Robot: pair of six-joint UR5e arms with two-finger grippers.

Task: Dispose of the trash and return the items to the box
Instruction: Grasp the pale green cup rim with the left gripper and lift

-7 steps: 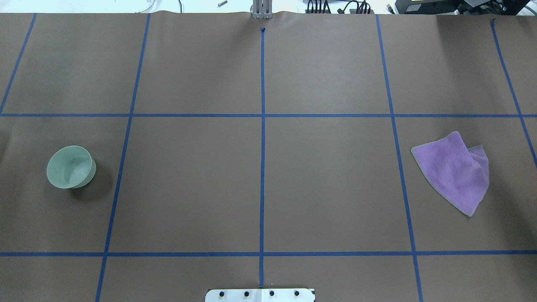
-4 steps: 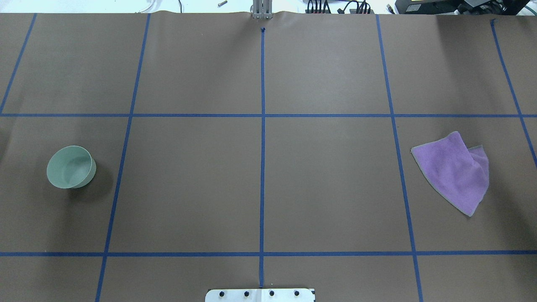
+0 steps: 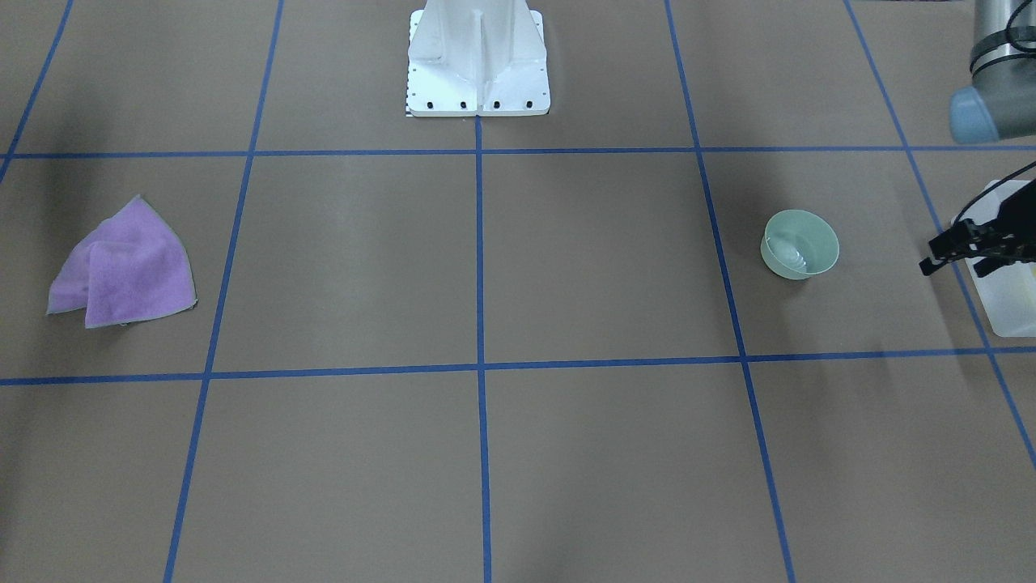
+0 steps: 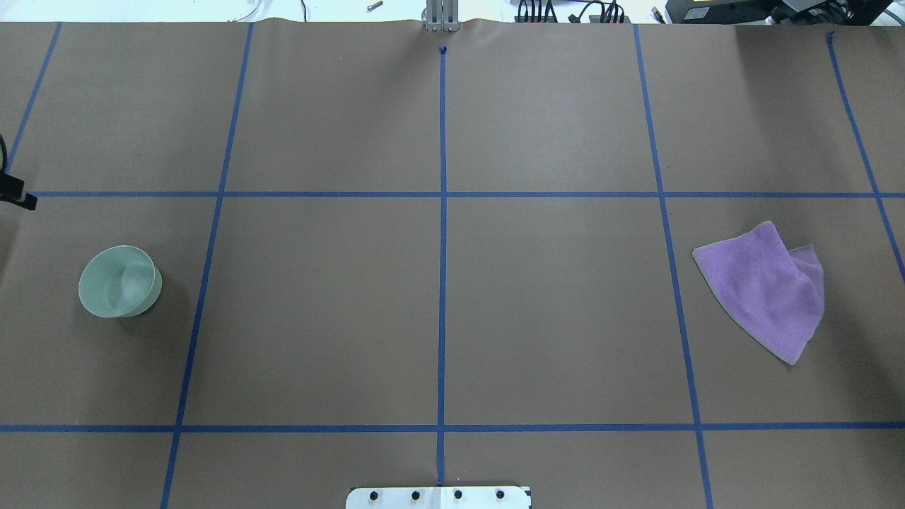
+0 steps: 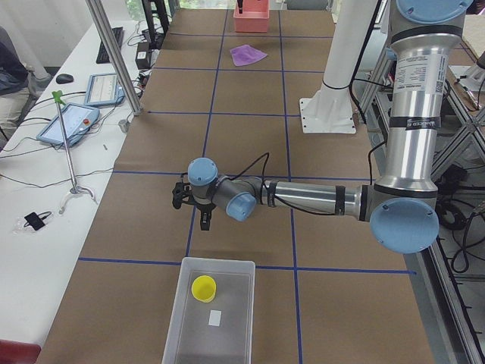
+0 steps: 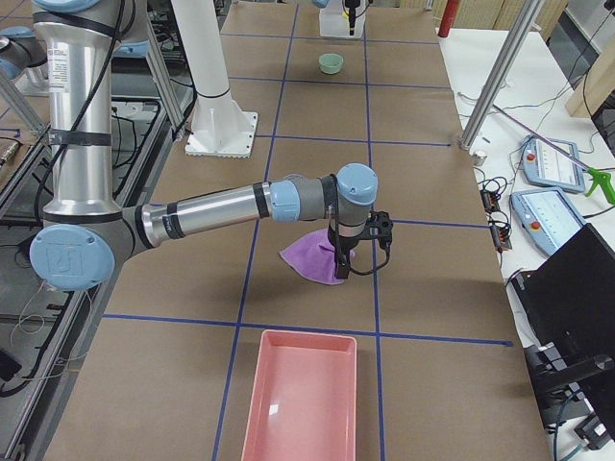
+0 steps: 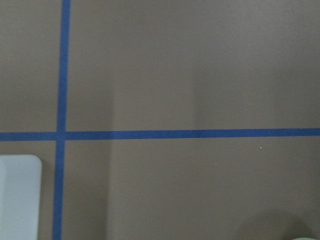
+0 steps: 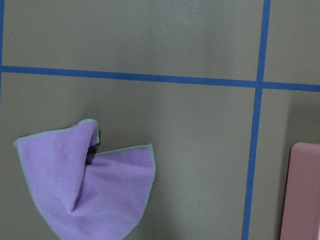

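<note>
In the side view's lower centre, the yellow cup [image 5: 203, 288] sits in the box [image 5: 233, 341]. Beyond it, our left gripper [image 5: 191, 212] hangs parted and empty. We judge it should next grasp the bowl [image 3: 800, 244], right of centre. Farthest off is the right gripper [image 6: 357, 252]; it is open and empty.

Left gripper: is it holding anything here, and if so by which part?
Nothing. The left gripper hangs open and empty near the box; the bowl stands apart from it.
</note>
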